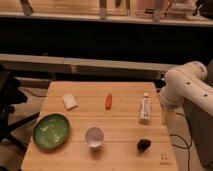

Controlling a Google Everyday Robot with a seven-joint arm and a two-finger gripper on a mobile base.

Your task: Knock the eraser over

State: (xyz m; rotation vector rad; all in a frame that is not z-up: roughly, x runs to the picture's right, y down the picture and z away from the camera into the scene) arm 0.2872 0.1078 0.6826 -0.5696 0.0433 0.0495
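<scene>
The eraser [144, 145] shows as a small dark lump near the front right of the wooden table [120, 125]. The white arm [185, 85] of the robot bends over the table's right edge, above and behind the eraser and next to the white tube [145, 108]. The gripper hangs open below the wrist, well above the table, and does not touch the eraser.
A green plate [51, 131] lies front left. A white cup [94, 137] stands front centre. A small white block [70, 102] lies back left and an orange oblong thing [108, 101] back centre. A dark chair [10, 100] stands at the left. Shelving runs behind.
</scene>
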